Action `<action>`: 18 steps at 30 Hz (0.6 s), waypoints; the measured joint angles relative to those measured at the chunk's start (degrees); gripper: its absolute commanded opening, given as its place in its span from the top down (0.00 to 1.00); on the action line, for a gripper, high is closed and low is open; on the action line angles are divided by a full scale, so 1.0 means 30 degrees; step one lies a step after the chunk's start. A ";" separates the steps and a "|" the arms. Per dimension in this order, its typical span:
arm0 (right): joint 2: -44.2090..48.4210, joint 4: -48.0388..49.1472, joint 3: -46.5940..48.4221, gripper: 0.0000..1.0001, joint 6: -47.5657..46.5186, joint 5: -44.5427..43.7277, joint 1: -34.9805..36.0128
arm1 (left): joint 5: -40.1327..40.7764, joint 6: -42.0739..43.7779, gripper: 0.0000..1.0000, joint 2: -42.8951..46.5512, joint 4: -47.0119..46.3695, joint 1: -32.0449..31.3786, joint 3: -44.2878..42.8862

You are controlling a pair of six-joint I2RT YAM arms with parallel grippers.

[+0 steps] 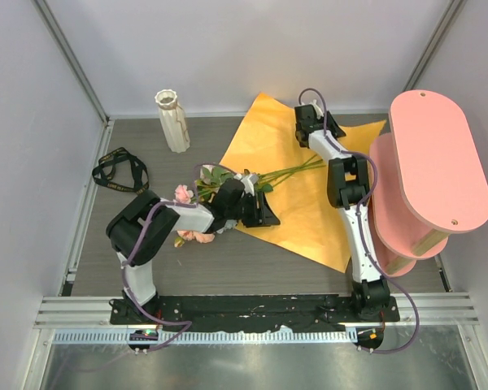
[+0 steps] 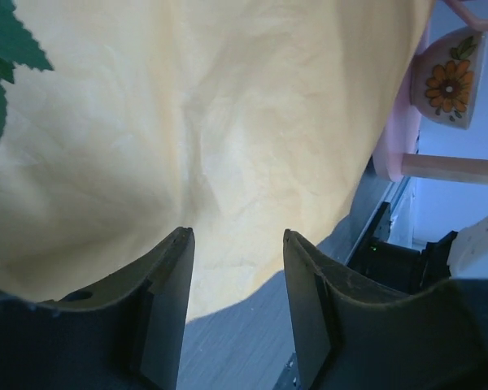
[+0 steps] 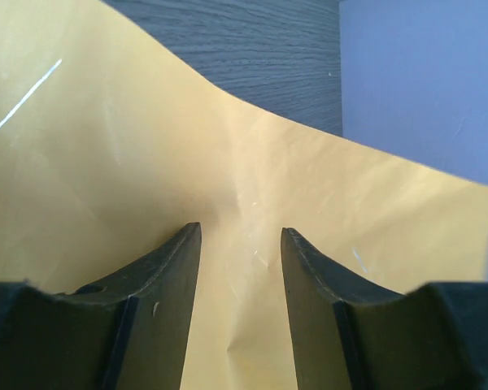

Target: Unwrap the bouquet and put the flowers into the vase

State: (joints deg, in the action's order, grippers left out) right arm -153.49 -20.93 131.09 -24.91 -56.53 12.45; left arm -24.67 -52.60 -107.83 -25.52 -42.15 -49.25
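Observation:
The bouquet lies unwrapped. Its orange paper is spread flat on the table. The flowers rest across the paper's left corner, green stems pointing right and pink blooms off the paper to the left. The cream ribbed vase stands upright at the back left. My left gripper hovers open over the paper's near-left edge with nothing between its fingers; a green leaf shows at its view's corner. My right gripper stands open just above the paper's far part, holding nothing.
A black ribbon lies on the table at the left. A pink oval shelf stand fills the right side, with a flower-printed cup under it. Walls close in the table on three sides.

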 measured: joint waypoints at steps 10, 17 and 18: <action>0.2484 -0.4044 0.0080 0.44 0.4539 0.2900 0.1545 | 0.0437 0.2229 0.39 0.6921 0.3643 0.0146 0.0022; 0.9114 -0.5661 -0.3963 0.44 1.0666 0.8466 0.5071 | 0.2076 0.3337 0.19 1.2910 0.7038 0.1902 0.1945; 1.0061 -0.5654 -0.4575 0.44 1.2043 0.9697 0.5523 | 0.2659 0.3548 0.17 1.4054 0.8065 0.2237 0.2127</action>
State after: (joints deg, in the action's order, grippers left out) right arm -123.31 -37.89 117.36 11.22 -27.44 29.02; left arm -16.69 -41.95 -65.67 -1.32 -35.44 -42.87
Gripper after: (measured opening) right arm 0.566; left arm 0.770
